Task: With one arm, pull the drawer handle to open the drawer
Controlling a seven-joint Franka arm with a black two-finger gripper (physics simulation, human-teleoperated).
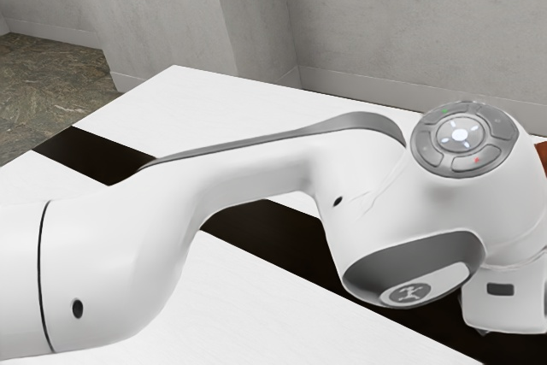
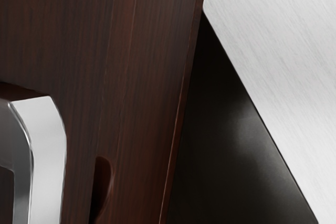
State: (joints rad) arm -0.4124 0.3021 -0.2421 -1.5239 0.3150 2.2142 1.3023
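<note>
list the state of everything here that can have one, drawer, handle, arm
drawer front: dark wood, close to the wrist camera; whether it is open or shut cannot be told.
handle: silver, fixed on the drawer front, very near the wrist camera.
arm: stretched low over the table, wrist bent downward at the exterior view's right.

Exterior close beside arm [image 1: 256,203], wrist seemingly hugging drawer [image 2: 105,66]
</note>
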